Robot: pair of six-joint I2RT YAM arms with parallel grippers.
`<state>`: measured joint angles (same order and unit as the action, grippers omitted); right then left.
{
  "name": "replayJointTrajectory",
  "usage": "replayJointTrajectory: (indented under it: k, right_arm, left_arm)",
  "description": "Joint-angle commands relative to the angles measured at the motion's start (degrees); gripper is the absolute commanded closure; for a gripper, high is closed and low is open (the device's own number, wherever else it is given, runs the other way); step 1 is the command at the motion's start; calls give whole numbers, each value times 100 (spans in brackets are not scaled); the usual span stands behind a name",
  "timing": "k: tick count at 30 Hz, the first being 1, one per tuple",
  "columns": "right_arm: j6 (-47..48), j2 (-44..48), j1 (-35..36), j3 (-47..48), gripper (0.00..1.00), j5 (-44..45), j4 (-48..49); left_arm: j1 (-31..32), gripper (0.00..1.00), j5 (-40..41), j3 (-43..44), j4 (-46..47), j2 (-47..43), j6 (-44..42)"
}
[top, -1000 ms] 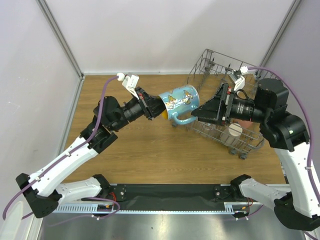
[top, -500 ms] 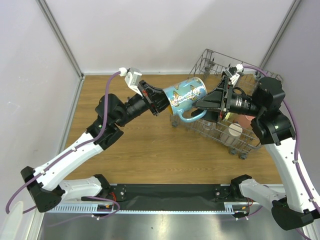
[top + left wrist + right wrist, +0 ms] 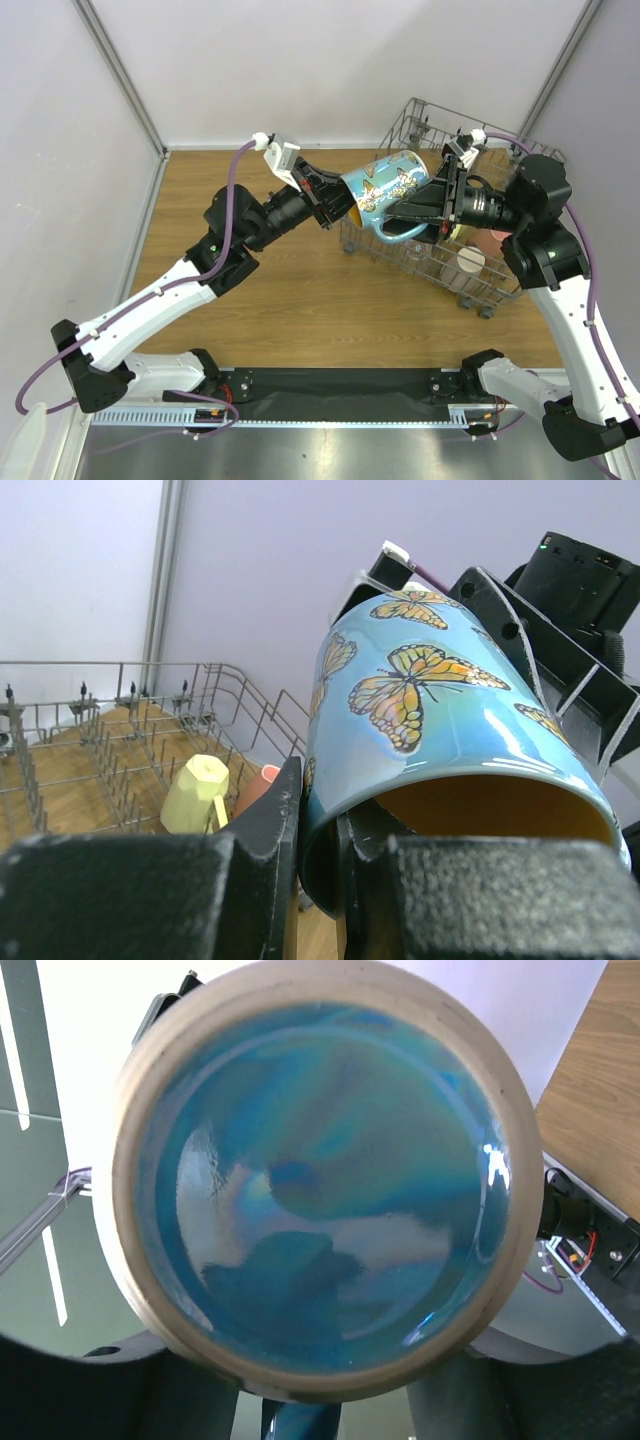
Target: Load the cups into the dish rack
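At dish rack (image 3: 440, 114) left edge: left fingers (image 3: 268, 825) pinch blue mug (image 3: 386, 188) rim; right fingers (image 3: 120, 1392) flank base, grip unclear

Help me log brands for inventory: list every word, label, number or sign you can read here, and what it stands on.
No readable text in any view.
Blue glazed mug with orange butterflies: pictures only, no words.
White fitting on the left arm's wrist: too small to show any print.
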<state>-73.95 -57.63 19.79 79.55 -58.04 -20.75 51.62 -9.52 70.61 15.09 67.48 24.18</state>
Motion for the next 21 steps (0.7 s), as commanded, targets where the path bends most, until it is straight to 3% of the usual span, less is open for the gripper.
replayJointTrajectory:
  k: [1,8,14,15,18,19,21]
  right_arm:
    - [-23,23,-2,-9,39,-76,-7]
    - [-145,41,-2,-158,55,47,80]
    - [-313,102,-2,-335,88,144,291]
    - [-321,111,-2,-396,98,170,317]
    - [-295,181,-2,-492,100,302,466]
    - [-295,199,-10,-510,100,328,537]
    - [-269,251,-36,-511,100,434,607]
  left_arm:
    - [173,100,-24,541,803,-60,-133]
    - [244,100,73,428,785,-104,-46]
    - [279,96,55,357,706,-139,25]
    - [279,91,90,366,680,-165,16]
    - [279,65,231,357,425,-253,-63]
    - [279,45,292,348,276,-288,-89]
    - [279,27,607,305,74,-419,-160]
